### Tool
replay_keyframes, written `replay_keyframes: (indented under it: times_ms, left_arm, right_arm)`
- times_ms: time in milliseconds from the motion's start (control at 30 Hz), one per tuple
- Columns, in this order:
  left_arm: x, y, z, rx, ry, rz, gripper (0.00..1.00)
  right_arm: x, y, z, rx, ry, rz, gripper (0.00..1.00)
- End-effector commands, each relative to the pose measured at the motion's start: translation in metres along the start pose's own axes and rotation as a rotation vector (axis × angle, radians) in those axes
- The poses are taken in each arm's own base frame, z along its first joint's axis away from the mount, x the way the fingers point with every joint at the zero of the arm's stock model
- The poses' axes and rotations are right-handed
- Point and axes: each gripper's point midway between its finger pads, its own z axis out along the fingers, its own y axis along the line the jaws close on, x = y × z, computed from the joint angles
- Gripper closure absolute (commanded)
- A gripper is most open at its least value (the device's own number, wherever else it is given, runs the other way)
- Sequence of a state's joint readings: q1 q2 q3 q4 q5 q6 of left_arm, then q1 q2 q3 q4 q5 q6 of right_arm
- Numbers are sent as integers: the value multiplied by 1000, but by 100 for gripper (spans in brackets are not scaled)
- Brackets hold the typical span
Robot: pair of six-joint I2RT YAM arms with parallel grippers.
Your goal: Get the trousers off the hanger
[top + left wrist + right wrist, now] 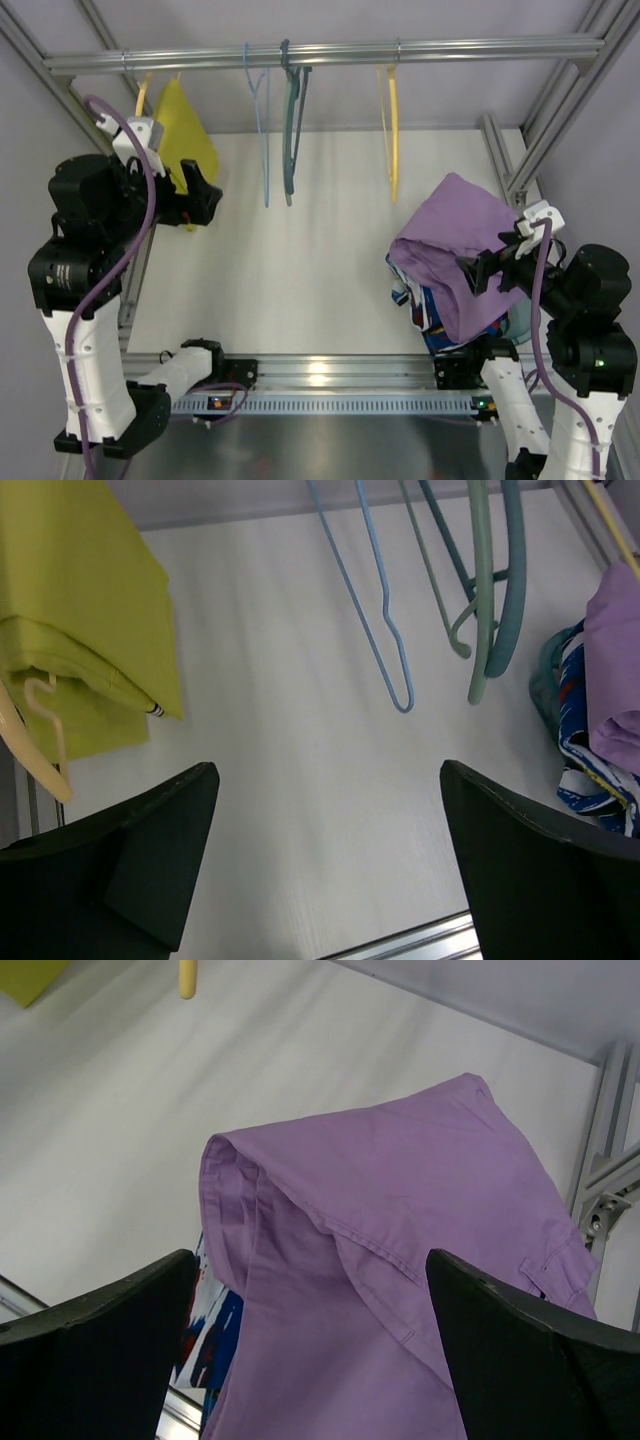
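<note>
The mustard-yellow trousers (187, 135) hang folded over the yellow hanger (144, 94) on the overhead rail at the far left. In the left wrist view the trousers (85, 610) fill the upper left, with the hanger's pale ridged end (35, 748) poking out below them. My left gripper (208, 195) is open and empty, just right of and below the trousers, not touching them (325, 772). My right gripper (468, 276) is open and empty at the right, hovering over a purple garment (400, 1210), its jaws wide apart (310, 1258).
A light blue hanger (263, 130), a dark teal hanger (291, 130) and a plain yellow hanger (392, 130) hang bare on the rail (330, 53). The purple garment (455, 235) lies on a pile with blue patterned cloth (432, 312). Metal frame posts stand at both sides.
</note>
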State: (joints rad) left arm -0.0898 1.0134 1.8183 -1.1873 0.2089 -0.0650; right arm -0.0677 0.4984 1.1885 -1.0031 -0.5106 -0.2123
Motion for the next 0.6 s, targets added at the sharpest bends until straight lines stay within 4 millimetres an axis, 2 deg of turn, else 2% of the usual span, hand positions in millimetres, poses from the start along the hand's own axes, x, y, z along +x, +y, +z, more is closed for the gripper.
replay_keyframes:
  times_ms: [0, 200, 400, 500, 533, 567]
  left_arm:
    - [-45, -10, -3, 37, -106, -39, 1]
    - [-76, 4, 15, -26, -156, -87, 5]
    - [-91, 40, 29, -191, -180, -129, 11]
    - [-99, 57, 29, -262, -202, -143, 12]
    - [-102, 73, 24, -330, -220, -149, 13]
    - [-106, 77, 21, -355, -240, -149, 14]
  right_arm:
    - [-15, -3, 3, -4, -33, -1, 0]
    - [-15, -4, 7, -9, -21, 5, 1]
    - [-13, -7, 13, -13, -11, 13, 1]
    - [-12, -7, 14, -17, -5, 17, 1]
    - [-11, -8, 15, -18, -3, 18, 1]
    - [-11, -8, 15, -18, -3, 17, 1]
